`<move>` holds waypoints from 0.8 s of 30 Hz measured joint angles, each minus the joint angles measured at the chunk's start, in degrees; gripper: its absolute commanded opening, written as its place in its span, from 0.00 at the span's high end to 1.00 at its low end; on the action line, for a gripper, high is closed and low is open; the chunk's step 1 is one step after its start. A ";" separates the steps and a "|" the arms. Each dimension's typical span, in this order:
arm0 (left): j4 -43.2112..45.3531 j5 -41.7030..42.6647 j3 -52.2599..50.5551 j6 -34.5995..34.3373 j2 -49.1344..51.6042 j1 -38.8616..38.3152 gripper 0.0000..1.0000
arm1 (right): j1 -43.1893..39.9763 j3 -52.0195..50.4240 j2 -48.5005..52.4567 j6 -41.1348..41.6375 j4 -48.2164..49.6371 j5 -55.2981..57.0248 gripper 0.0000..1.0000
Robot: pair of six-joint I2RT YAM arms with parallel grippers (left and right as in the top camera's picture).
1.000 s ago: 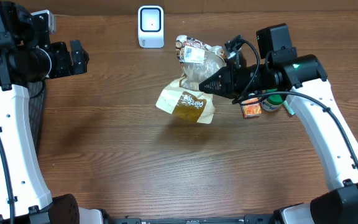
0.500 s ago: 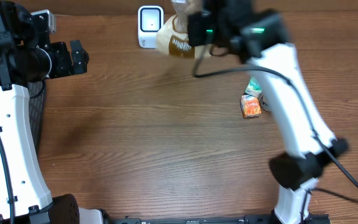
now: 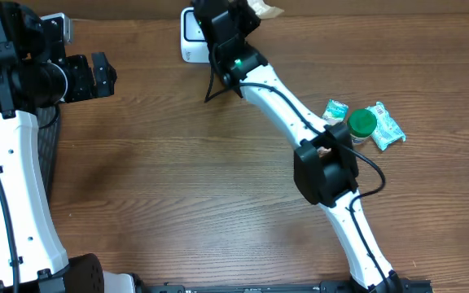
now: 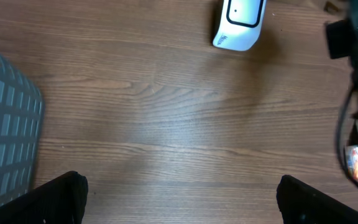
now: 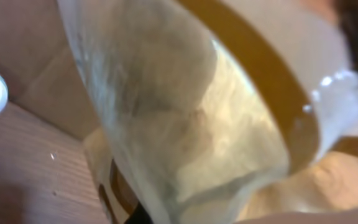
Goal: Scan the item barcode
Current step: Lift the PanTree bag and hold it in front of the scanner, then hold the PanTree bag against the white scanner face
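Right pincer (image 3: 236,12) is clenched on the crinkly snack bag (image 5: 185,112), up by the white scanner (image 4: 240,22) (far edge of the surface (image 3: 177,179)). Left pincer (image 4: 185,202) hangs released.

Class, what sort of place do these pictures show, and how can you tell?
Likely a lab mock checkout: a white barcode scanner on a wooden table, packaged goods lying nearby, and a robot arm holding a bag up by the scanner.
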 measured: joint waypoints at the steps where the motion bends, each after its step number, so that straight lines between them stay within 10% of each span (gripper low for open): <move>1: 0.00 0.02 0.00 0.00 0.00 0.00 0.00 | 0.15 0.00 0.96 -2.89 2.03 0.31 0.96; 24: 0.00 0.00 0.00 0.00 0.00 0.02 0.00 | 1.42 -0.74 7.67 -13.40 12.68 -0.98 0.96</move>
